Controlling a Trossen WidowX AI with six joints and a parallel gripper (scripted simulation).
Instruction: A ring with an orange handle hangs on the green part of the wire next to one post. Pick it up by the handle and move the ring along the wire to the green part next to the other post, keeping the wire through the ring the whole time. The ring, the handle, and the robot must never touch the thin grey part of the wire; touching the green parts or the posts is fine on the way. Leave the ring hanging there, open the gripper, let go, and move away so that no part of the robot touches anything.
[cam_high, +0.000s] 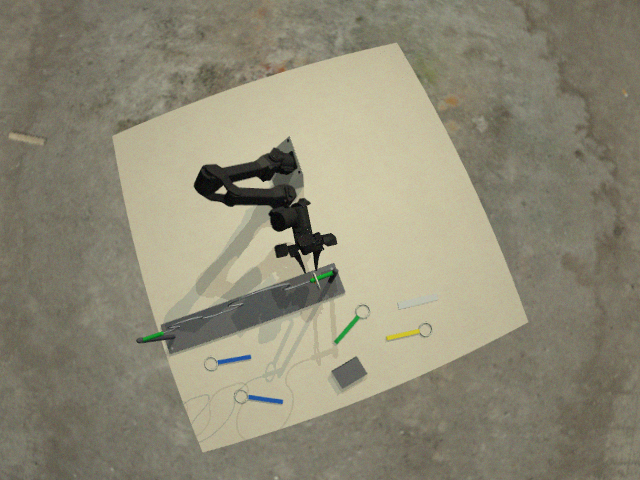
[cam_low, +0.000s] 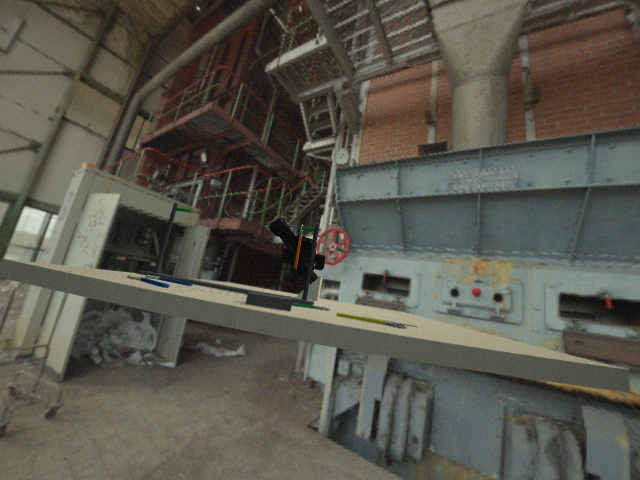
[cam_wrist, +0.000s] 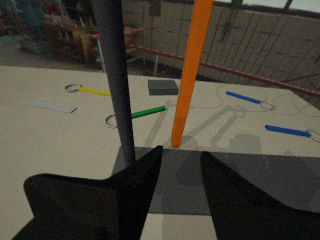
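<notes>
The ring (cam_high: 316, 280) hangs around the green part (cam_high: 326, 276) (cam_low: 309, 228) next to the near post (cam_low: 313, 263) (cam_wrist: 114, 65), close to where the grey wire starts. Its orange handle (cam_low: 297, 251) (cam_wrist: 190, 65) hangs down, slightly tilted; the overhead view does not show it clearly. My gripper (cam_high: 310, 271) (cam_wrist: 181, 153) is open, its fingertips apart and short of the handle, which stands beyond them with nothing between the fingers. The other green part (cam_high: 153, 336) (cam_low: 184, 210) and its post (cam_low: 166, 237) are at the far end, with no ring there.
The dark base plate (cam_high: 258, 308) lies under the wire. Beyond it lie a green-handled ring (cam_high: 346, 329), a yellow-handled ring (cam_high: 402, 335), two blue-handled rings (cam_high: 234, 360) (cam_high: 265, 399), a dark block (cam_high: 349, 373) and a pale strip (cam_high: 417, 301).
</notes>
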